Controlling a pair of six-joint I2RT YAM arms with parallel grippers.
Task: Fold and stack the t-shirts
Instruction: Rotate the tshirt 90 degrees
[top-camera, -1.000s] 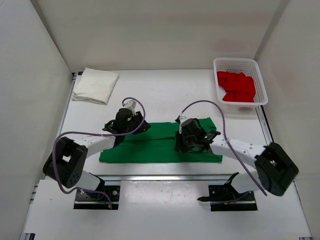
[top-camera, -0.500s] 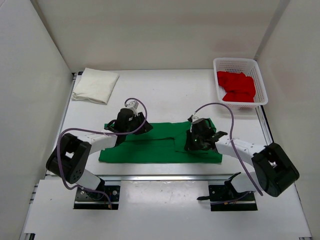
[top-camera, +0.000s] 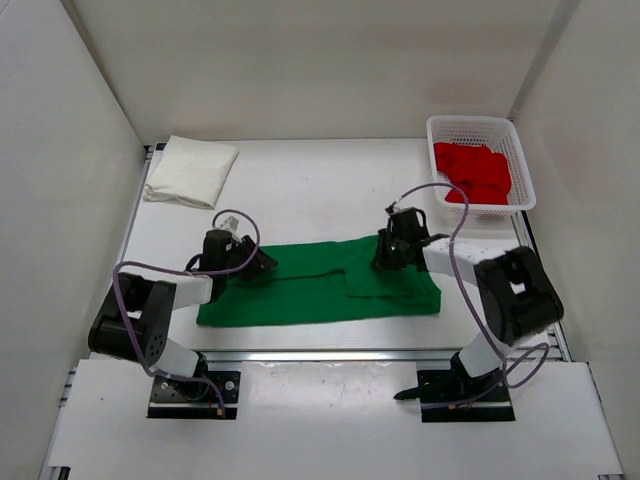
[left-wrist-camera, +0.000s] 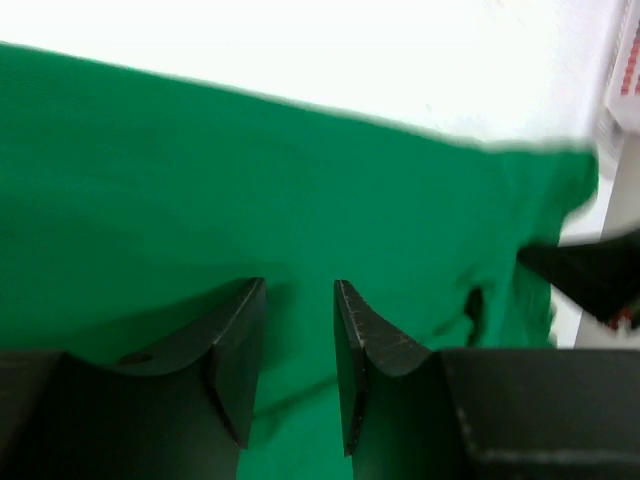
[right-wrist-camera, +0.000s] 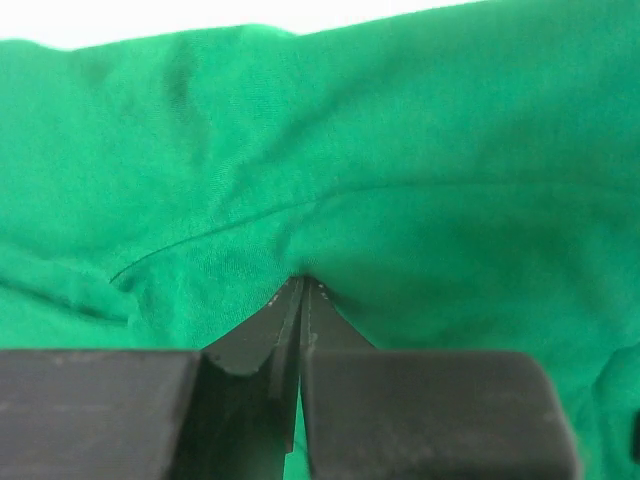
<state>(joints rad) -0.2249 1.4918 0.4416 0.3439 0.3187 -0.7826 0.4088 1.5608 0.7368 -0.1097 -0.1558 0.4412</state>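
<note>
A bright green t-shirt lies spread across the middle of the table. My left gripper hovers low over the shirt's left end. Its jaws are open, and only green cloth shows in the gap. My right gripper is at the shirt's far right part, shut, and the green fabric puckers at its tips. A cream-white t-shirt lies folded at the far left corner. The red t-shirt is bunched in the basket.
A white mesh basket stands at the far right corner. White walls close in the table on three sides. A metal rail runs along the near edge, just in front of the shirt.
My right gripper has closed and moved from the middle of the shirt's right half to its far right part, shifting the fold there. My left gripper has slid left along the shirt.
</note>
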